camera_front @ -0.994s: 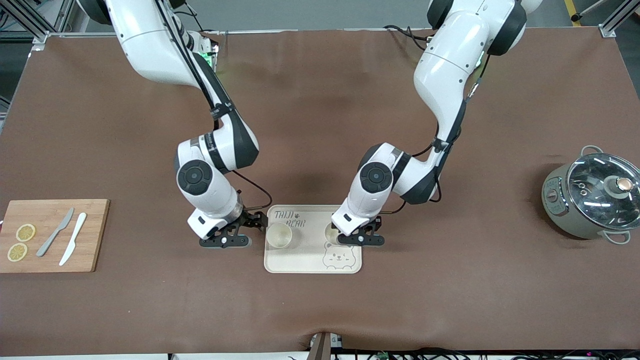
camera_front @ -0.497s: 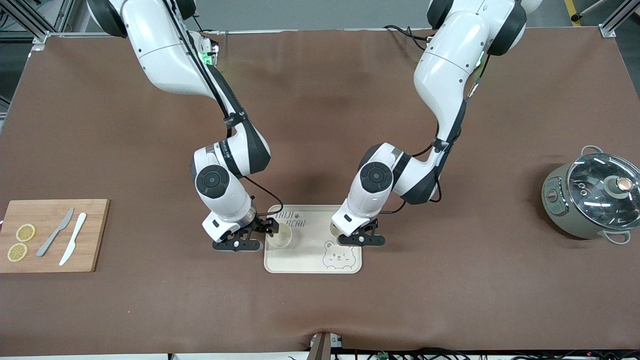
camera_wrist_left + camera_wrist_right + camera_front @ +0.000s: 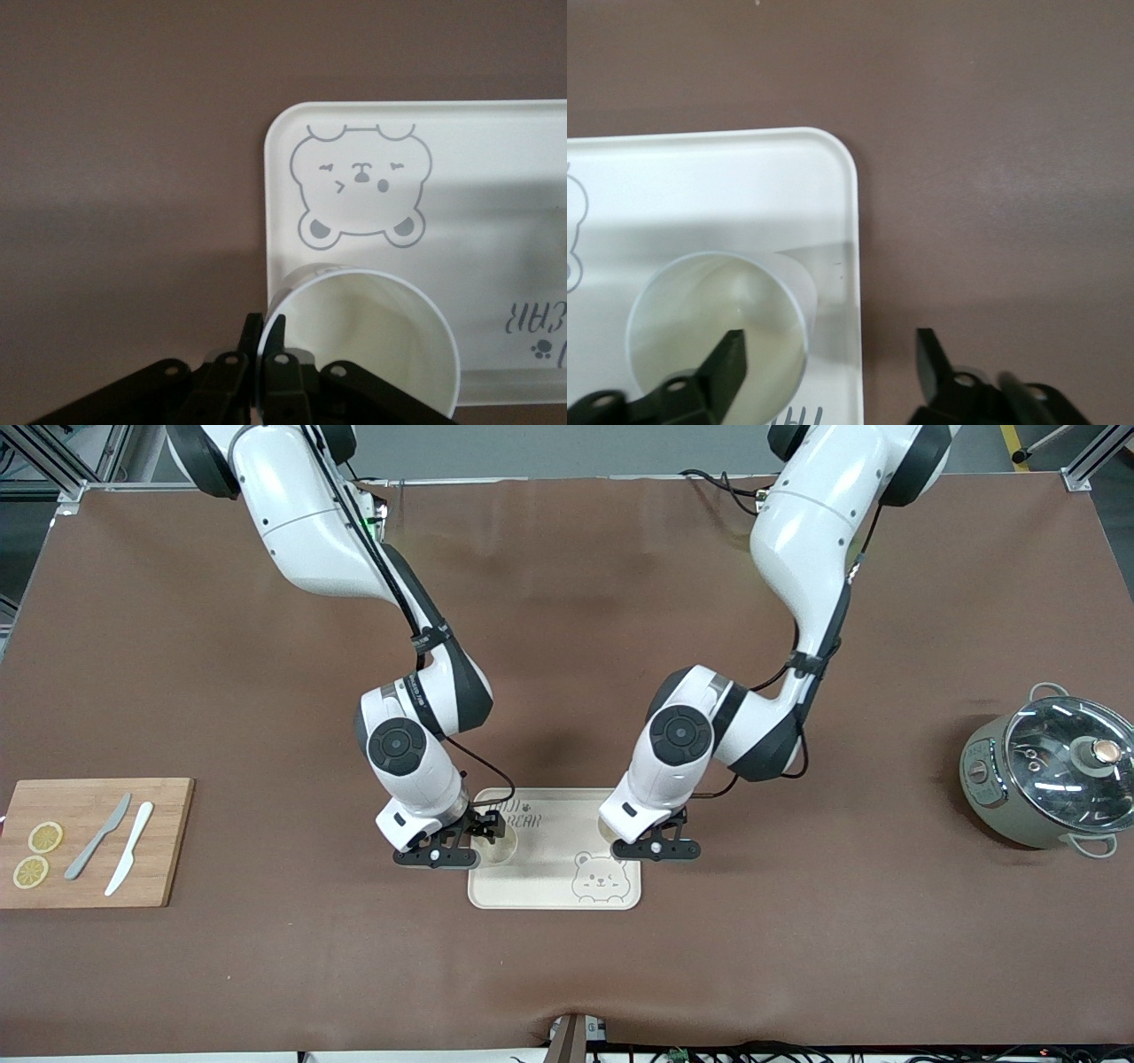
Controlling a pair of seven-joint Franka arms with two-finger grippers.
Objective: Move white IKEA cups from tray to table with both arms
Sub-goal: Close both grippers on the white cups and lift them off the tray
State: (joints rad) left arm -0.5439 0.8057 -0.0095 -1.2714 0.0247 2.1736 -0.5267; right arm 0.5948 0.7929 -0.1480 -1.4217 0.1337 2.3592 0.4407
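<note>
The bear tray [image 3: 554, 890] lies in the middle of the brown table [image 3: 797, 957], and both arms have their claws down at it, one at each end.

The left claw [image 3: 264, 335] is nipped narrow on the rim of one white cup [image 3: 363, 345], one finger inside the wall and one outside. That cup is upright over the tray's corner toward the left arm's end, just beside the printed bear [image 3: 361, 186]. From the front the arm's wrist covers most of it, and I cannot tell whether its base rests on the tray.

The right claw [image 3: 828, 350] is spread wide. One finger [image 3: 728, 356] dips into the mouth of the other white cup [image 3: 718, 323]; the other finger hangs outside the tray's edge, over bare table. This cup stands upright on the tray at the right arm's end, close against the rim, and neither finger presses it.

Well apart, toward the right arm's end, a wooden cutting board [image 3: 159, 841] holds two lemon slices and two knives. A grey-green lidded pot [image 3: 1045, 779] sits toward the left arm's end.
</note>
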